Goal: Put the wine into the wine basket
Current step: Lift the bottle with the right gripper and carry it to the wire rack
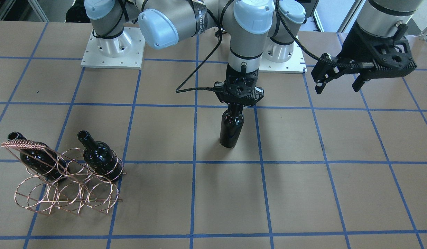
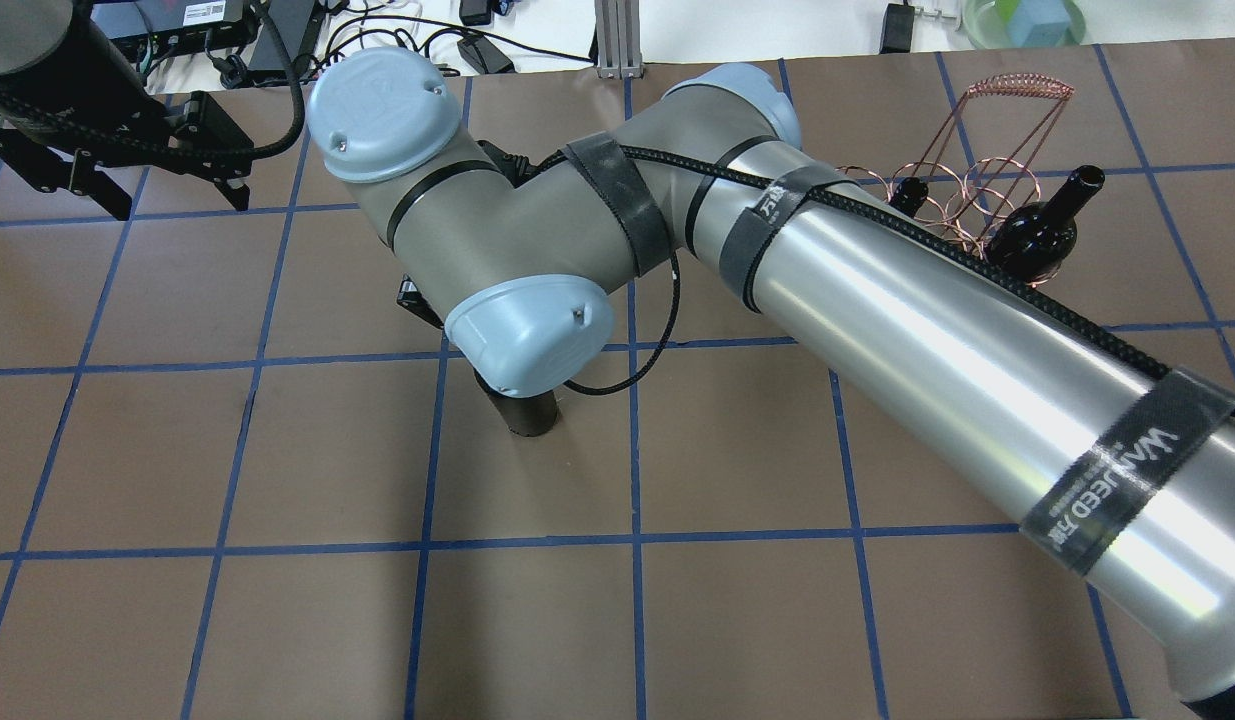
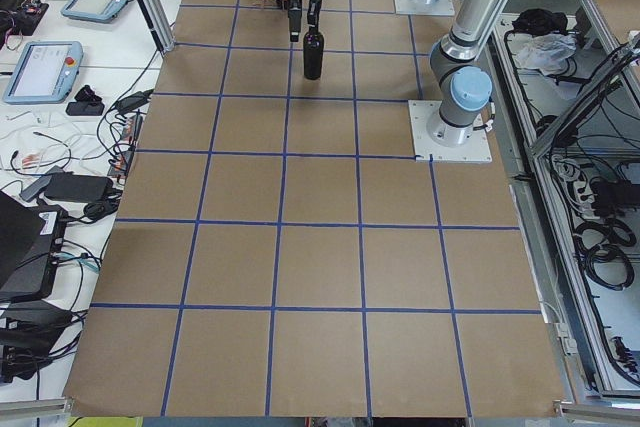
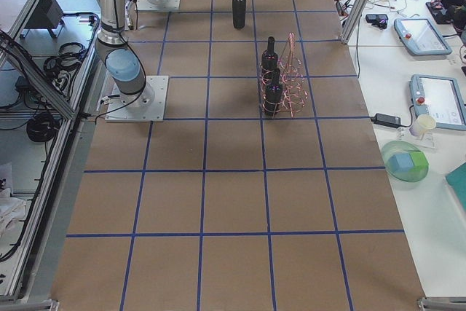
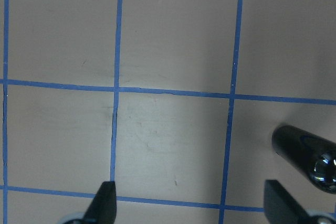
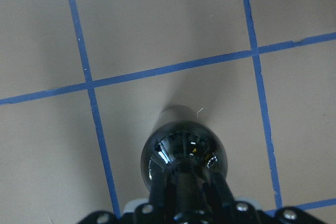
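A glossy black wine bottle (image 1: pixel 231 129) stands upright at the table's middle. My right gripper (image 1: pixel 235 108) is shut on its neck from above. The right wrist view looks down on the bottle's shoulders (image 6: pixel 184 156), with the gripper (image 6: pixel 184 195) around the neck. I cannot tell whether its base touches the table. The rose-copper wire basket (image 1: pixel 66 193) stands apart on the right arm's side, with two more bottles, one (image 1: pixel 99 157) and another (image 1: pixel 38 157), lying in its hoops. My left gripper (image 1: pixel 337 89) hangs open and empty above the table, far from the basket.
The table is brown paper with a blue tape grid (image 1: pixel 194 162). The right arm's long link (image 2: pixel 977 370) crosses the overhead view and hides part of the basket (image 2: pixel 987 175). The held bottle's body shows at the left wrist view's right edge (image 5: pixel 310 156).
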